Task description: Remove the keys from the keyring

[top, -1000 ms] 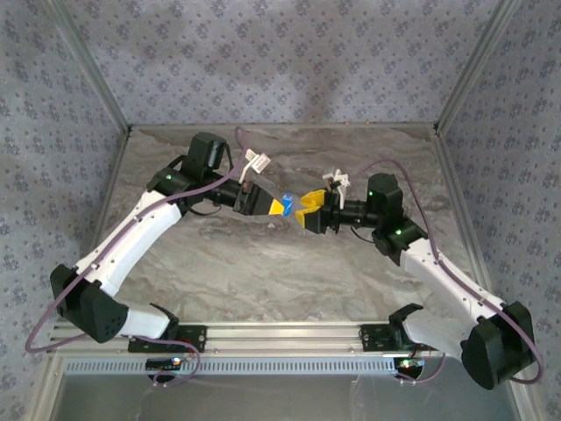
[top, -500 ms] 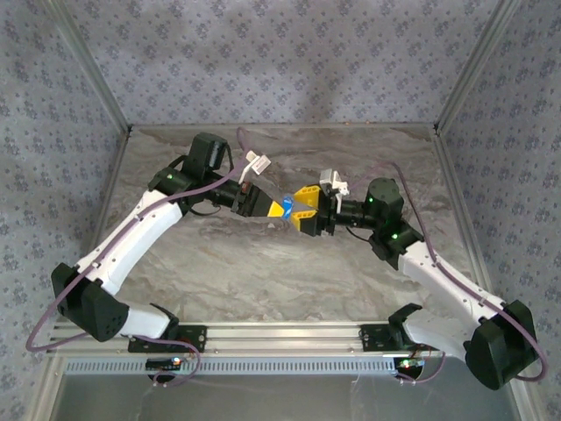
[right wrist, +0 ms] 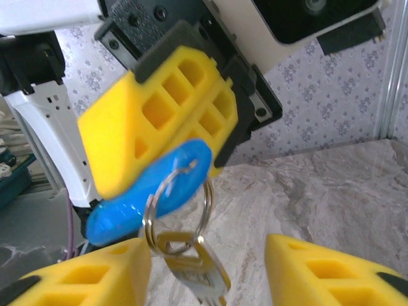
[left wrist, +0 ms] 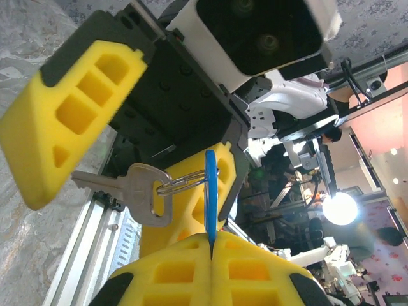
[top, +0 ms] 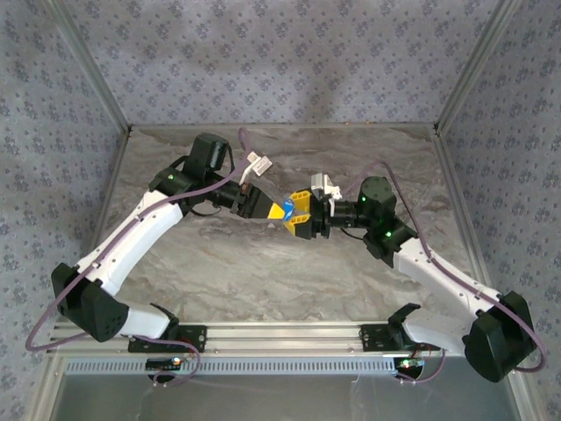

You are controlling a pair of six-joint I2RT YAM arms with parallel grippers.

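Keys point(left wrist: 145, 199): flat bright blue tag, thin wire ring and one pale silver key, tag clamped edge-on in the closed left gripper point(left wrist: 211, 247), key dangling just past its tips. Key blade cut off low in the right wrist view. Since a second ago, right gripper point(right wrist: 204, 275) drawn in close to the left gripper, jaws apart astride the key.

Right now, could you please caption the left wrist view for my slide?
Left end effector pinching the blue tag, silver key dangling from its ring.
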